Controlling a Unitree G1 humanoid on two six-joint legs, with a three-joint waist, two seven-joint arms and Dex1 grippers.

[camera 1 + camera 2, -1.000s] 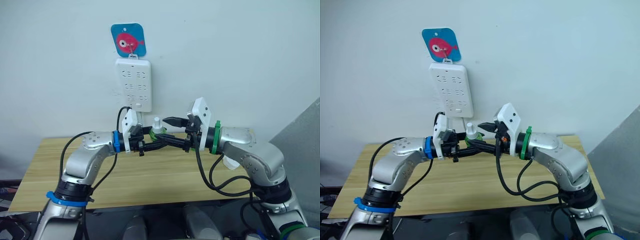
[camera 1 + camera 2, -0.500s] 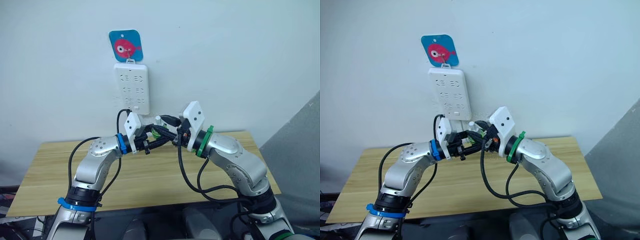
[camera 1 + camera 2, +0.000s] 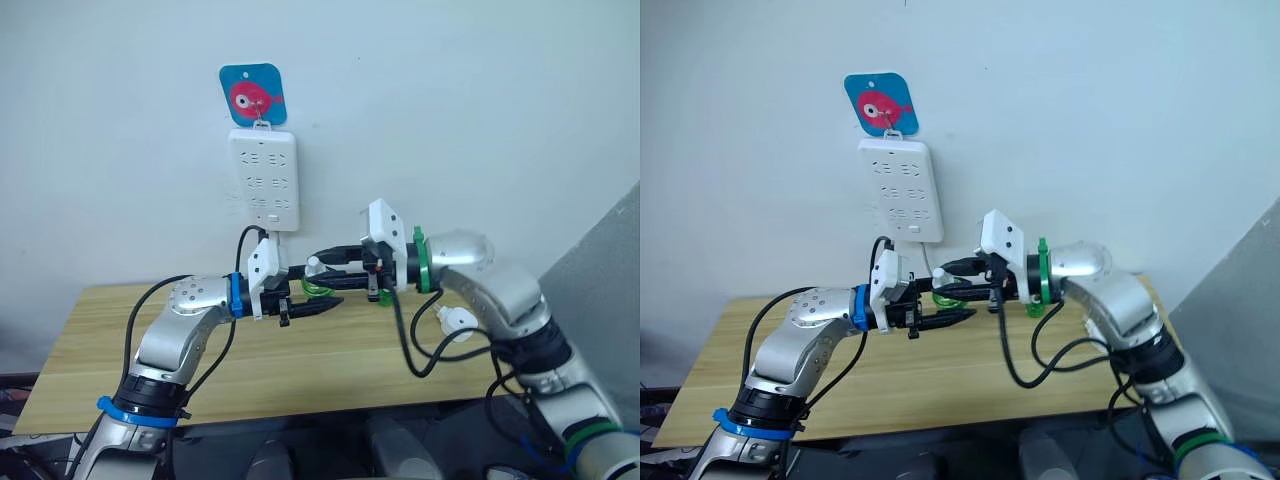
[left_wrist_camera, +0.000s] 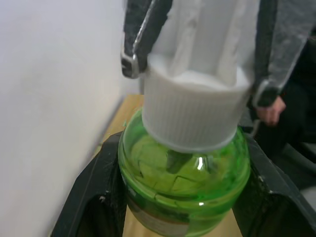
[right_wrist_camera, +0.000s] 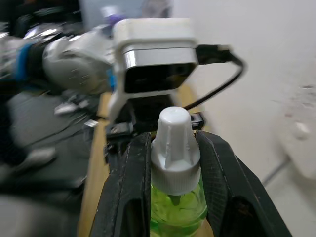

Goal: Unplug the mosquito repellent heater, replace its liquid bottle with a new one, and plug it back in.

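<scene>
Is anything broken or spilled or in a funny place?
Nothing is spilled or broken. The one odd sight: both pincers grip one green bottle at once, the left pincer on its body, the right pincer on its white cap. The mosquito repellent heater lies unplugged on the table.

Test room or lab: wooden table (image 3: 300, 365), bare white wall (image 3: 480, 120) (hanging power strip (image 3: 263, 178)).
</scene>
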